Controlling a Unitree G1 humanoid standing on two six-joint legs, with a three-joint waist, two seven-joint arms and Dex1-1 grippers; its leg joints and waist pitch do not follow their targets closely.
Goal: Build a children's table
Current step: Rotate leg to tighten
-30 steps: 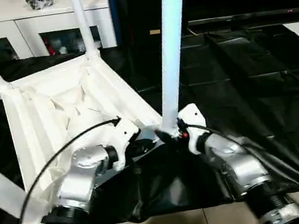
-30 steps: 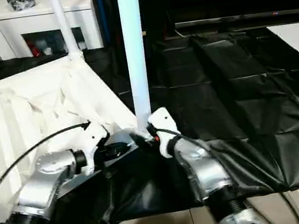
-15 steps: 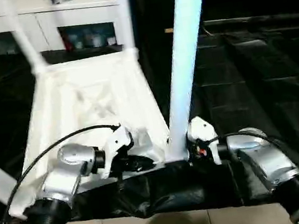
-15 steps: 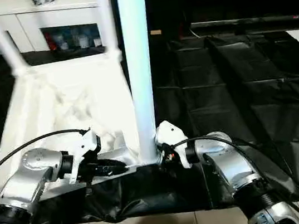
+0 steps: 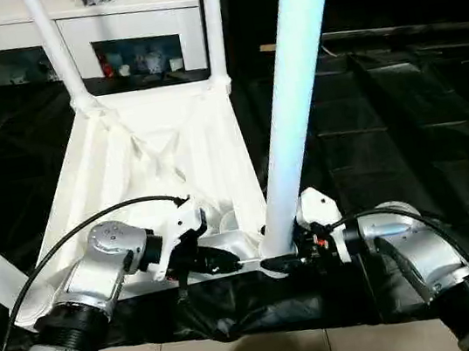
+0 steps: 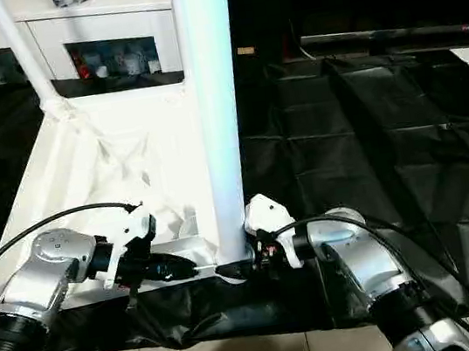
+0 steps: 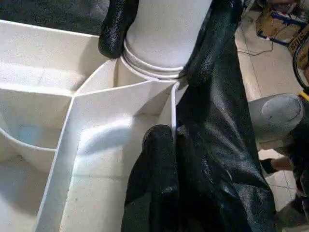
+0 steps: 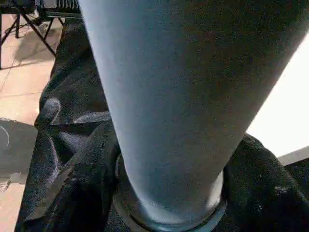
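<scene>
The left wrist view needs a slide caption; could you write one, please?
Right gripper clasping the leg at its corner socket; left gripper pinching the tabletop rim.

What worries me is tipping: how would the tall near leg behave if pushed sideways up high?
The near leg looks stiff, probably light hollow plastic. Tall above its corner socket, it would likely lever sideways unless fully seated. The right end effector clasping its base and the left end effector pinching the tabletop should steady it.

The upturned white plastic tabletop [image 5: 158, 165] with its ribbed underside lies open between four upright white tapered tube legs [image 5: 298, 100] (two stand at the far corners). The black crinkled sheet [image 5: 406, 141] to the right offers flat, unobstructed room. A white glass-door cabinet [image 5: 129, 32] closes off the far side.
</scene>
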